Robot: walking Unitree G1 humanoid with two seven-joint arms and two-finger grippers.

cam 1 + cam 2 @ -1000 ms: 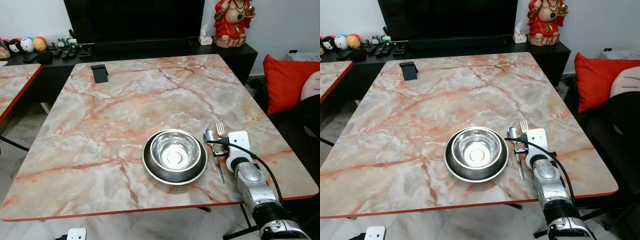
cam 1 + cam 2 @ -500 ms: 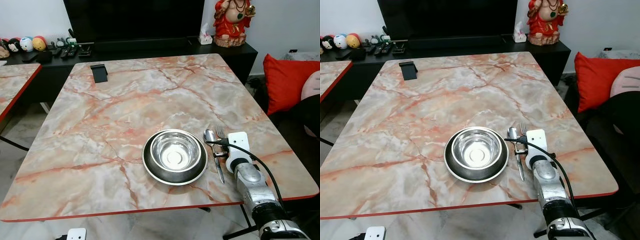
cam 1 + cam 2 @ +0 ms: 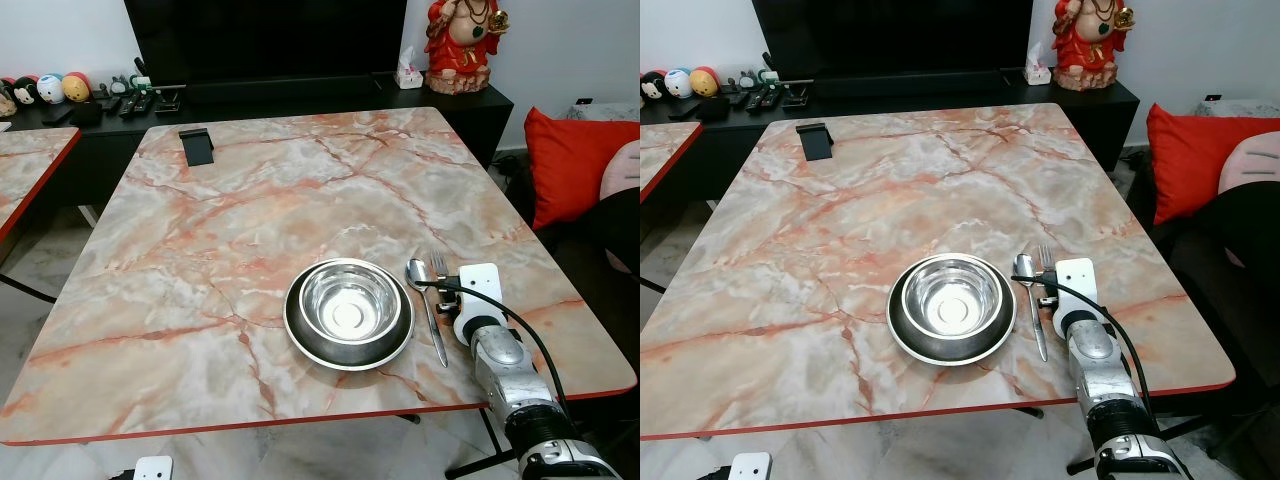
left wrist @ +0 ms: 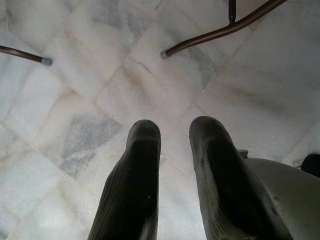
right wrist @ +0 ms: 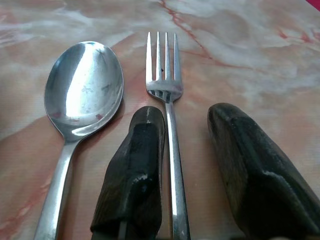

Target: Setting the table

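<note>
A steel bowl sits in a dark plate near the front of the marble table. Just right of the plate lie a spoon and a fork, side by side with their heads pointing away from me. My right gripper rests low over the fork's handle, open, one finger on each side of the fork, with the spoon beside it. My left gripper hangs idle over the tiled floor, open and empty.
A small black stand sits at the table's far left corner. Behind the table is a dark TV cabinet with a red statue. A red cushion lies to the right and a second marble table to the left.
The camera has shifted a little. My right gripper stays at the fork's handle, and the bowl, spoon and fork lie where they were.
</note>
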